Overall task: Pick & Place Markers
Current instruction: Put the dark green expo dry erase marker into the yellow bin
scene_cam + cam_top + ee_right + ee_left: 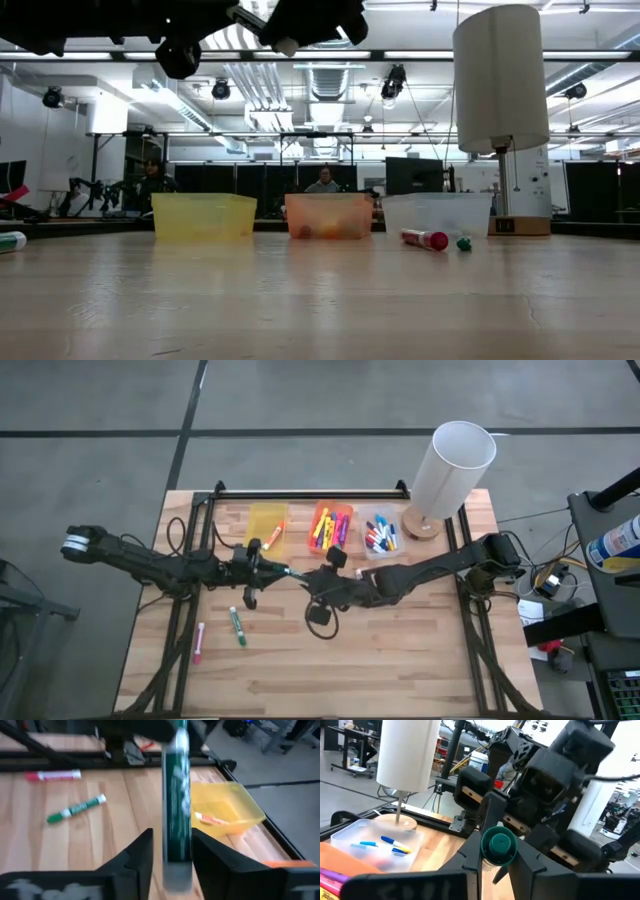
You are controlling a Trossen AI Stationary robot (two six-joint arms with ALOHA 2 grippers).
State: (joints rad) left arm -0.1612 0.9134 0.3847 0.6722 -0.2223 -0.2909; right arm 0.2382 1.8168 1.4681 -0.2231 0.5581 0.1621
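A green marker hangs in the air over the table's middle, level between my two grippers. My left gripper is shut on it; its green cap end faces the left wrist camera. My right gripper is open, its fingers on either side of the marker's other end, with a narrow gap on one side. A pink marker and a green-and-white marker lie flat on the wood near the left. More markers lie in the three bins. My left gripper pinches the green marker between its two fingers near the capped end. The fingers point level toward the table's right and lie along the marker. The marker is lifted clear and sticks out level toward my right gripper.
A yellow bin, an orange bin and a clear bin stand in a row at the far edge. A tall white cylinder on a wooden base stands at the far right. The near half of the table has open wood.
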